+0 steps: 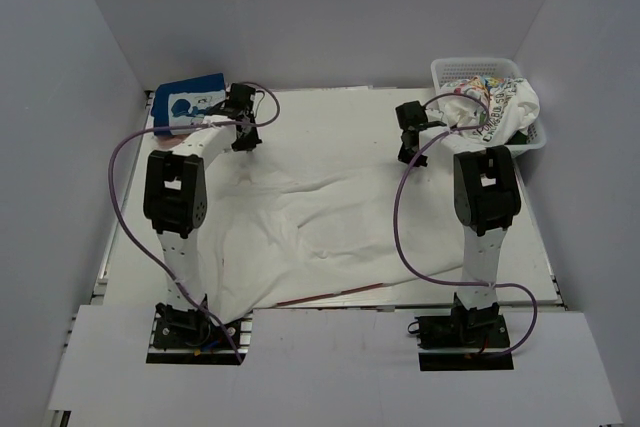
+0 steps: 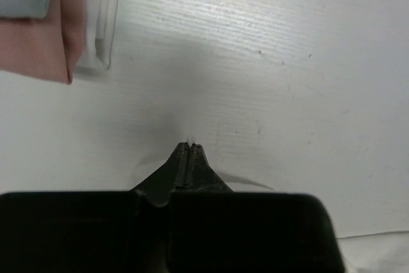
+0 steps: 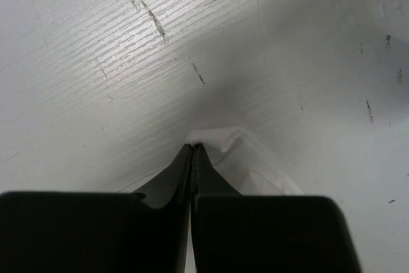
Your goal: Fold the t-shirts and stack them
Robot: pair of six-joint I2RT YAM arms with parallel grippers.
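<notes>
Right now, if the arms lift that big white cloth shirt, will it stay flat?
Probably not. The large plain white cloth t-shirt lies in soft wrinkles, so it should sag between the left gripper and right gripper. It seems thin and likely light: each gripper pinches only a small fold.

place: robot lab cell | seen: white walls (image 1: 70, 97), arms (image 1: 178, 197) bolted to table (image 1: 525, 237)

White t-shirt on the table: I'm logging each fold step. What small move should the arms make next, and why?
Probably raise both far corners a little and draw them toward the near edge. The left gripper and right gripper each have jaws shut on the far edge of the white t-shirt, which lies spread out but wrinkled.
</notes>
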